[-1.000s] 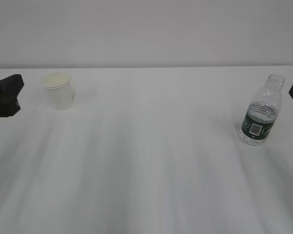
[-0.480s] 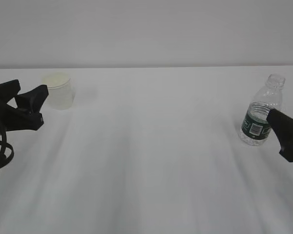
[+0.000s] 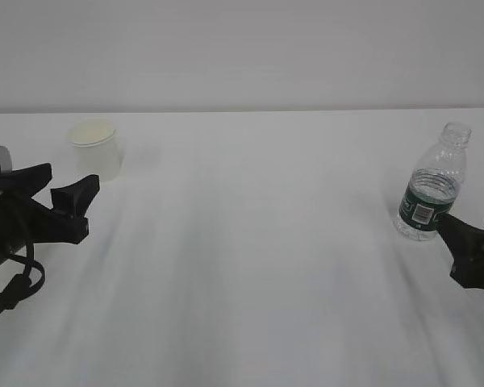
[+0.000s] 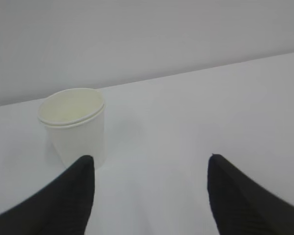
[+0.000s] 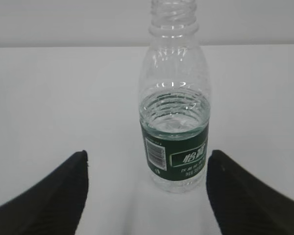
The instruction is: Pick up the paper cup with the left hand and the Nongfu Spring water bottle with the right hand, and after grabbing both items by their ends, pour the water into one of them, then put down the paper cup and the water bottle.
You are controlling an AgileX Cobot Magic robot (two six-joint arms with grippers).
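Note:
The white paper cup [image 3: 95,150] stands upright at the far left of the table. My left gripper [image 3: 68,190] is open and empty, in front of the cup and apart from it. In the left wrist view the cup [image 4: 73,125] stands ahead, just beyond the left fingertip [image 4: 83,169], left of the gap in my left gripper [image 4: 149,161]. The uncapped Nongfu Spring water bottle [image 3: 432,187] stands upright at the far right with water [image 5: 175,108] up to its green label. My right gripper [image 3: 473,231] is open just in front of it. From the right wrist the bottle [image 5: 175,112] stands ahead of my right gripper [image 5: 146,155], closer to the right finger, untouched.
The white table [image 3: 250,266] runs back to a plain pale wall [image 3: 242,48]. Black cables [image 3: 8,286] hang from the left arm at the left edge. Nothing else lies on the table between the cup and the bottle.
Both arms have come in from the side edges and dropped lower in the exterior view. Each now sits in front of its object. The cup and bottle have not moved.

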